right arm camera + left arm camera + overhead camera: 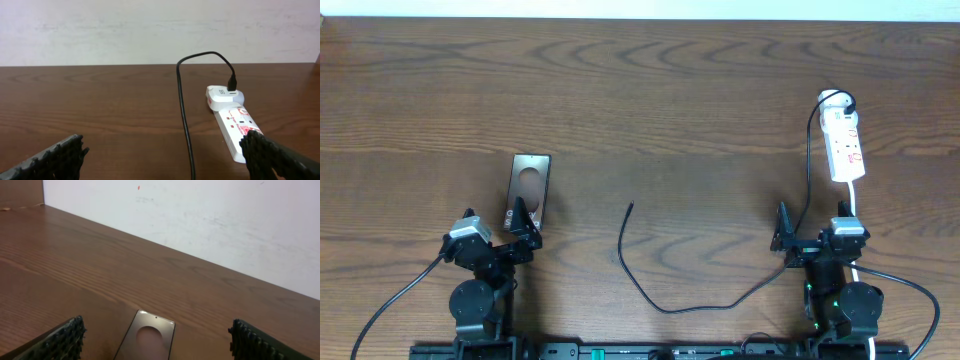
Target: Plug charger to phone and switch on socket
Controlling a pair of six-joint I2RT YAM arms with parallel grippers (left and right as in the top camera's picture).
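The phone (531, 180) lies flat on the wooden table, dark with a brown oval patch, and the left wrist view shows its far part (149, 339). My left gripper (527, 228) is open just behind the phone's near end, and the phone lies between its fingers (62, 339) in the wrist view. The socket (843, 140) lies at the far right, a white adapter plugged in at its far end. From there the charger (660, 303) loops across the table, its free tip at mid-table left of centre. My right gripper (783, 238) is open and empty, with the cable (184, 115) running between its fingers and the socket (234, 126) ahead to the right.
A white wall (150, 30) bounds the far edge of the table (650, 90). The socket's white cord (854, 200) runs back toward the right arm's base. Thicker grey and black robot wires trail off near the front edge on both sides.
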